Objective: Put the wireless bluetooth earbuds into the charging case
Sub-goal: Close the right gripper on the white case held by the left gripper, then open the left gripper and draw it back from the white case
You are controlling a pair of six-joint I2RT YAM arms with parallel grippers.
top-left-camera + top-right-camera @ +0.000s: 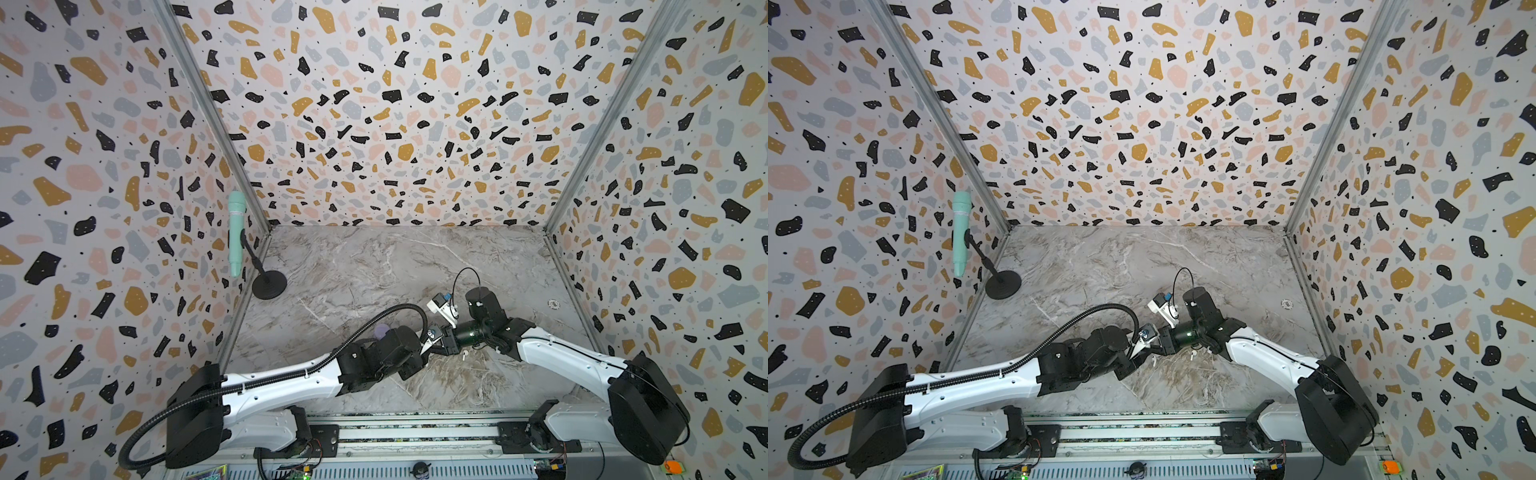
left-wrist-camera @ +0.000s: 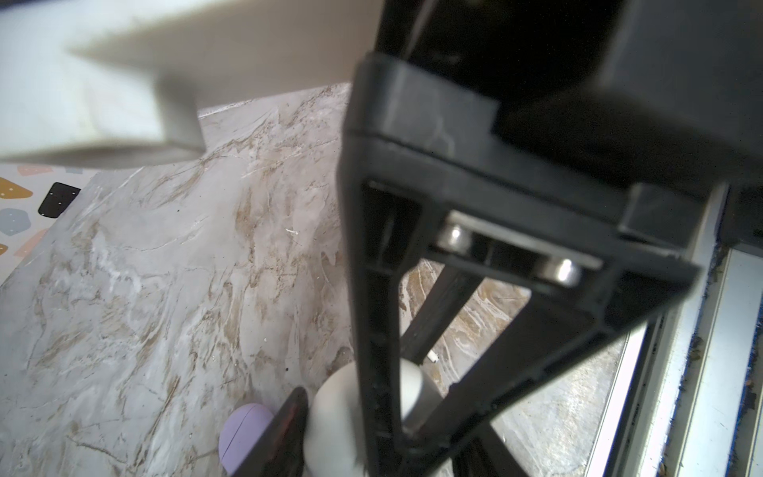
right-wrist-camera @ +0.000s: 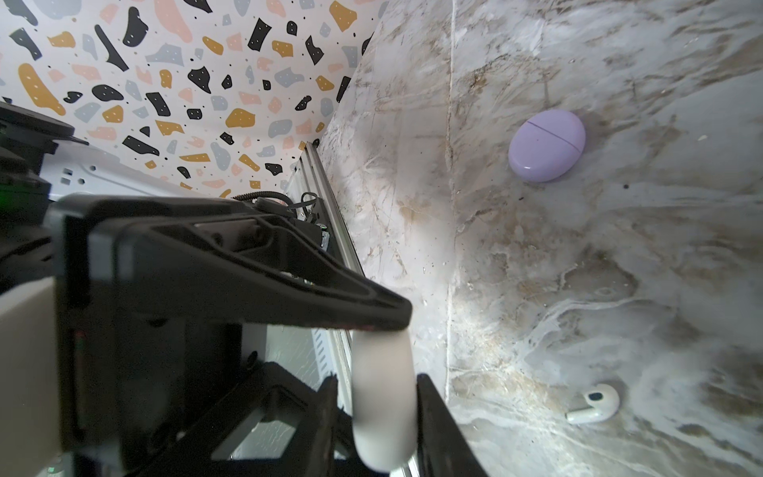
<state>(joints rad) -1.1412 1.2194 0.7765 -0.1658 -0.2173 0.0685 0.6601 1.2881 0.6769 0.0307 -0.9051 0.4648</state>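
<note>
White charging case [image 3: 384,392] clamped in my left gripper [image 2: 332,429]; my right gripper [image 3: 384,342]: closure hidden.
White earbud [image 3: 594,406] beyond it lies flat, stem pointing back toward it.

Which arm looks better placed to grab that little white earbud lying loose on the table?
Right, probably. The white earbud lies on the table close beside the right gripper, in its wrist camera's plain view. The left gripper is busy, closed on the white case.
</note>
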